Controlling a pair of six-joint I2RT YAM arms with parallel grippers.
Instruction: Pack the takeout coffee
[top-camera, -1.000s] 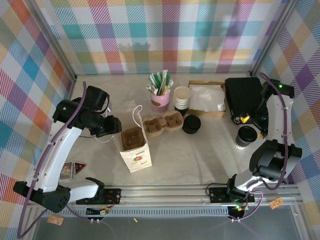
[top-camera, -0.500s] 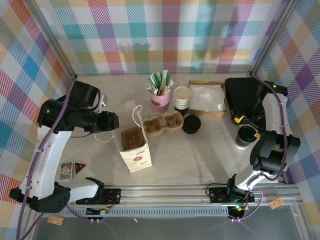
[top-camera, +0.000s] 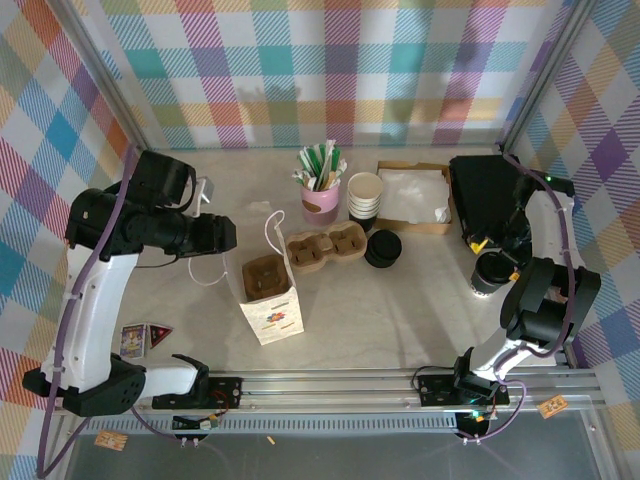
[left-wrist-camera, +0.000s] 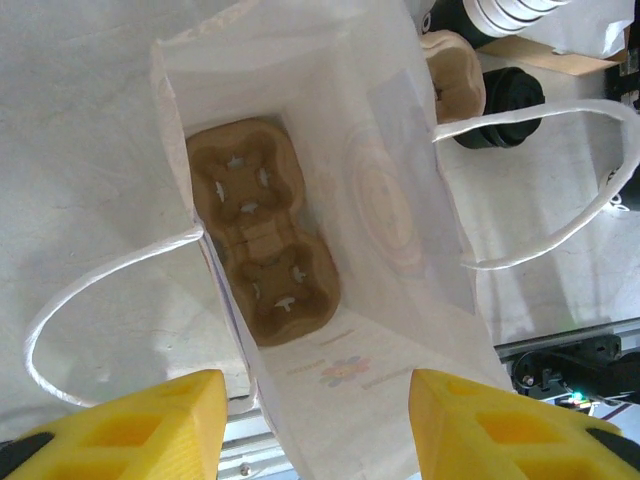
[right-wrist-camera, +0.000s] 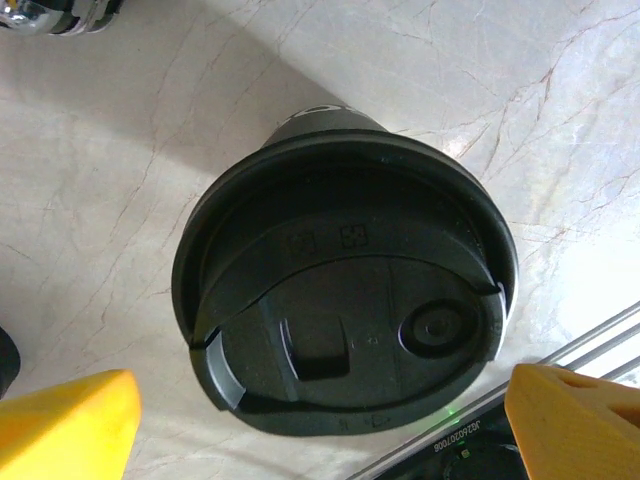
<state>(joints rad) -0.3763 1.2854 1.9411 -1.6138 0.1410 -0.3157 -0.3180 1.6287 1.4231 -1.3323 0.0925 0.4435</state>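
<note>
Overhead view of a pale marble tabletop (top-camera: 400, 310). Near the front, left of centre, a white paper bag (top-camera: 270, 305) stands open with a brown cardboard cup carrier (left-wrist-camera: 262, 228) lying in its bottom. The left pincer (left-wrist-camera: 315, 425) hangs above the bag's left side, its yellow fingers partly apart and holding nothing.

At the right, the takeout coffee (right-wrist-camera: 345, 310) stands upright on the tabletop, well apart from the bag. The right pincer (right-wrist-camera: 320, 415) is over it, spread wide, one finger on either side of the black lid, neither touching.

Farther back, in the middle, lie a second carrier (top-camera: 327, 248) and, just to its right, a low stack of black lids (top-camera: 383, 248). Beyond them stand stacked cream cups (top-camera: 365, 195) and a pink cup of straws (top-camera: 321, 198).
</note>
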